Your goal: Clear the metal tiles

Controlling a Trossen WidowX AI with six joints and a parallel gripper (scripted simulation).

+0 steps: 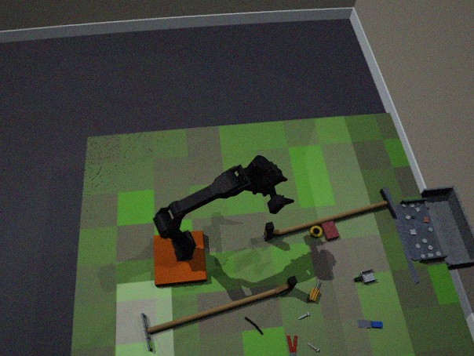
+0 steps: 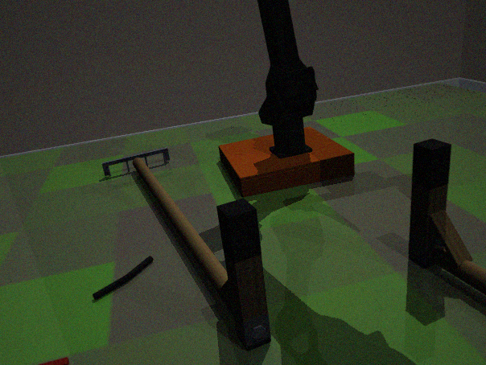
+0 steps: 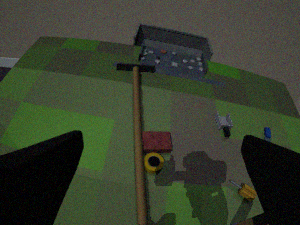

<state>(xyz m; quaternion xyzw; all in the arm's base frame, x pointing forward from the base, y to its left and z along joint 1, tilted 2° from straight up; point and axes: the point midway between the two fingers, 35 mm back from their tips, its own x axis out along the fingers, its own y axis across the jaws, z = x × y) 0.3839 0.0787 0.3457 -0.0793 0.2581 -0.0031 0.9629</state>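
Note:
The long scraper (image 1: 337,216) (image 3: 136,124) lies flat with its blade at the near end of the steel bench plate (image 1: 406,240) (image 3: 172,71). Its upright dark grip block (image 1: 269,230) (image 2: 430,201) is at the other end. Several small metal tiles (image 1: 413,231) (image 3: 174,63) lie on the plate. The grey catch box (image 1: 464,219) (image 3: 170,35) adjoins the plate's far end. My gripper (image 1: 286,191) (image 3: 165,143) is open and empty. It hangs above the table just behind the scraper's grip block, facing along the handle. The exterior view shows the arm and both grip blocks.
A second long tool (image 1: 220,309) (image 2: 177,225) with an open rake head (image 2: 134,161) and its own grip block (image 2: 241,273) lies near the orange base (image 1: 176,270). A yellow ring (image 1: 315,231) (image 3: 154,162) and a red block (image 1: 330,230) (image 3: 157,141) lie beside the scraper handle. A clamp (image 1: 366,276), a screwdriver (image 1: 314,293) and screws lie scattered.

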